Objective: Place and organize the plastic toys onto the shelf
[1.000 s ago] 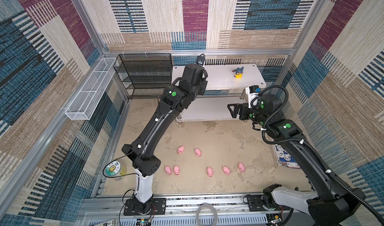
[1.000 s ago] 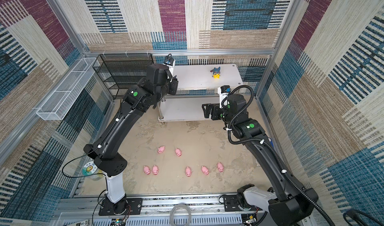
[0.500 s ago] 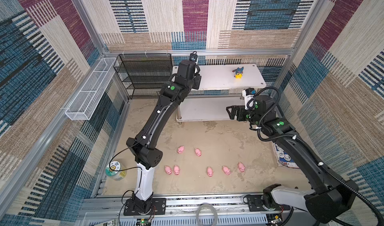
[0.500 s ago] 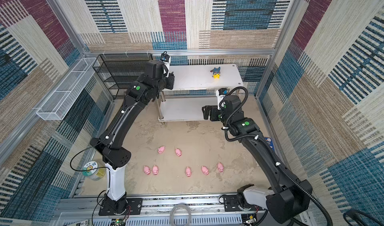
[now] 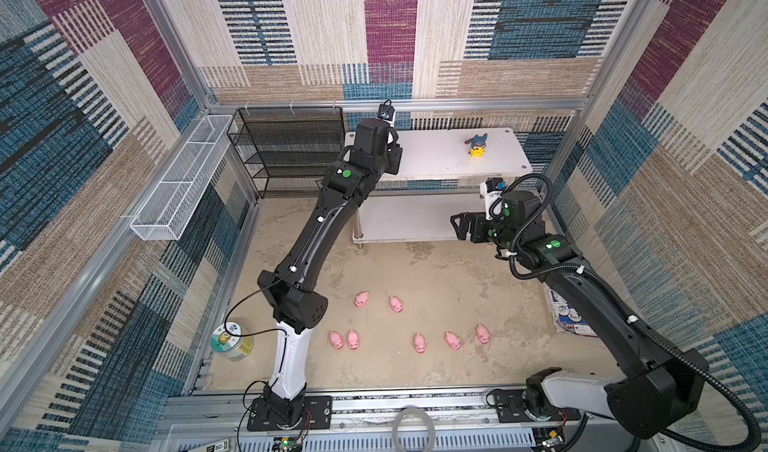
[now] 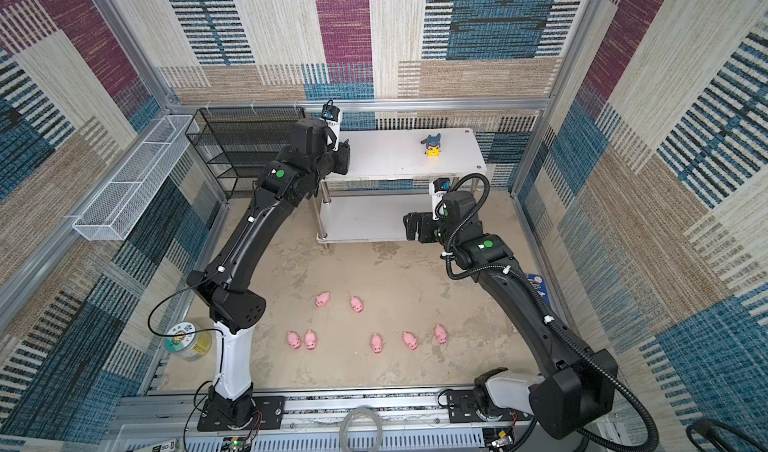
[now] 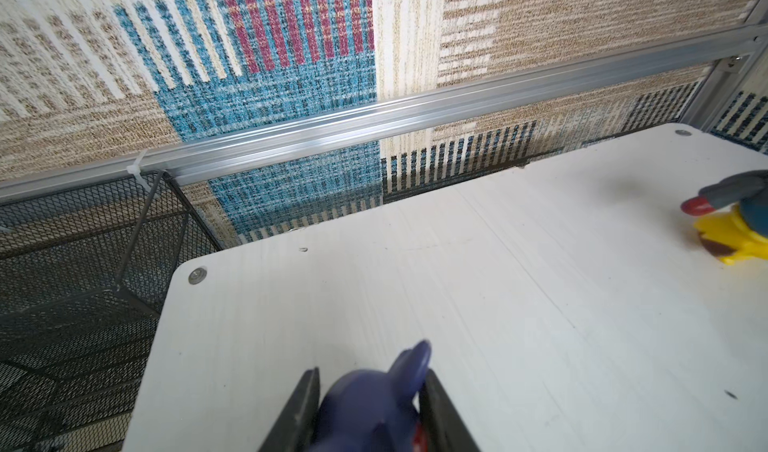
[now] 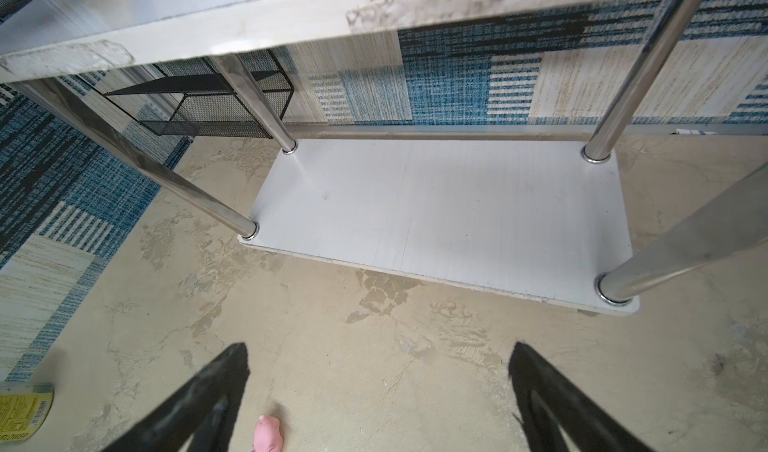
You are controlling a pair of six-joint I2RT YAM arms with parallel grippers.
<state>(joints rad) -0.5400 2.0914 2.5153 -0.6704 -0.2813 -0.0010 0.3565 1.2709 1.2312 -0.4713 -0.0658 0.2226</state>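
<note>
My left gripper [image 7: 370, 377] is shut on a plastic toy, a figurine with a dark blue pointed-ear hood [image 7: 374, 400]. It holds the toy just above the left end of the white shelf's top tier [image 7: 498, 284]. In both top views the left gripper [image 5: 392, 159] [image 6: 343, 159] hides this toy. A second yellow figurine with a hood [image 5: 477, 147] [image 6: 432, 146] stands at the top tier's right end. Several pink pigs [image 5: 361, 299] [image 6: 322, 299] lie on the floor. My right gripper [image 8: 378, 354] [image 5: 459, 227] is open and empty, held well above the floor in front of the shelf.
A black mesh rack [image 5: 286, 151] stands left of the shelf [image 5: 436, 155]. A long white wire basket [image 5: 178, 180] hangs on the left wall. A green-lidded jar [image 5: 230, 340] sits by the left arm's base. A printed packet [image 5: 569, 317] lies by the right wall.
The left arm has stretched out and carried the hooded figurine a little left and back over the shelf's top tier. The right gripper has barely shifted and stays open.
</note>
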